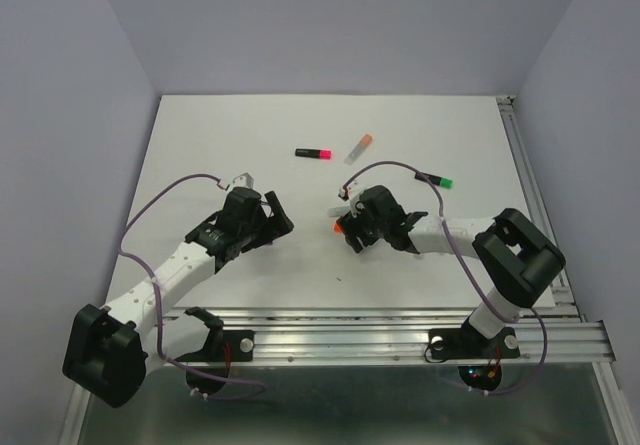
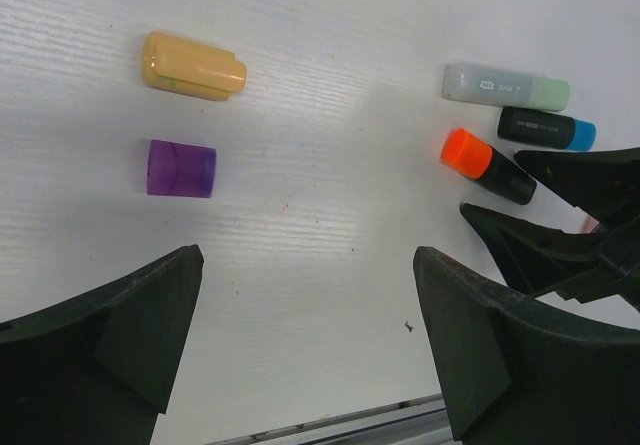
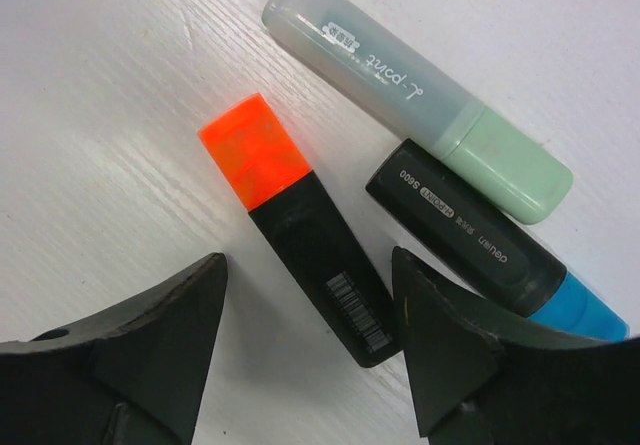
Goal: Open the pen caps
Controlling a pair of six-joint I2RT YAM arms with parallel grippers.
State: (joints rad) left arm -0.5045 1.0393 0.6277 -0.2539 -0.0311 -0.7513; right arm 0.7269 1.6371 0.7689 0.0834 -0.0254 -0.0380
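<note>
The right tool (image 3: 308, 263) straddles a black highlighter (image 3: 325, 275) on the desk (image 1: 220, 135), jaws apart and not clenched. Its orange cap (image 3: 252, 150) lies just past the jaws, the long axis running ahead and leftward. The left tool (image 2: 308, 257) hangs wide open, empty and farther off.

Beside the highlighter lie a green-capped pen (image 3: 400, 75) and a blue-capped pen (image 3: 470, 240). Three more pens (image 1: 313, 152) lie up the desk. There are two loose caps, a peach cap (image 2: 193, 66) and a purple cap (image 2: 181, 168).

pale pen (image 3: 372, 62) "point", blue-capped pen (image 3: 465, 233) "S600"
</note>
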